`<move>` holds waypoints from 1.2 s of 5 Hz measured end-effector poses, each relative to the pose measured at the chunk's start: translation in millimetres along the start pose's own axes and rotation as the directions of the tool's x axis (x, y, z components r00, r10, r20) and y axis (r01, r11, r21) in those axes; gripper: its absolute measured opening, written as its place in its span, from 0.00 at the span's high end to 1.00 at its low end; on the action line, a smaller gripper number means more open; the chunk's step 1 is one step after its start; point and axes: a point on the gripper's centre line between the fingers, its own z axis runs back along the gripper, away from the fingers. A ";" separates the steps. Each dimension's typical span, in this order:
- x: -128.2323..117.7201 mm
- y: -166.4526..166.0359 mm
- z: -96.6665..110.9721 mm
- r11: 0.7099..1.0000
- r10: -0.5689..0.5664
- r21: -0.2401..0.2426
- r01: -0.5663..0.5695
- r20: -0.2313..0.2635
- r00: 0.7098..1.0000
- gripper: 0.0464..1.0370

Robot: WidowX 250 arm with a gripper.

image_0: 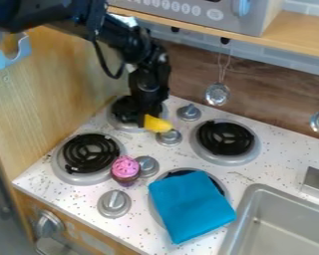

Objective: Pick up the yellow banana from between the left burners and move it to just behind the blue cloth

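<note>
My gripper (145, 115) low by burner (123, 110), pinching yellow toy (158, 124) at one end; free end just beside knob (169, 137). End grip could let toy twist or slip; low sideways swing could snag knob, knock cupcake (125, 168).

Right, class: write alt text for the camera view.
A black robot gripper holds a yellow object by a rear burner on a toy stove. Nearer are a pink-topped toy cupcake and a blue cloth partly covering another burner, beside a grey sink.
</note>
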 end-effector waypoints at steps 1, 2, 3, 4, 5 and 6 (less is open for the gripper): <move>-23.7 -14.5 5.6 0.998 -0.052 -0.024 0.052 -0.024 0.998 0.54; -48.7 -27.0 12.0 0.994 -0.106 -0.038 0.105 -0.036 0.994 0.54; -64.7 -33.4 15.1 0.991 -0.131 -0.049 0.128 -0.041 0.991 0.54; -78.8 -31.1 14.1 0.989 -0.144 -0.041 0.142 -0.055 0.988 0.54; -93.7 -29.8 32.3 0.991 -0.127 -0.039 0.126 -0.036 0.991 0.54; -115.2 -23.3 36.0 0.996 -0.091 -0.018 0.090 -0.048 0.995 0.54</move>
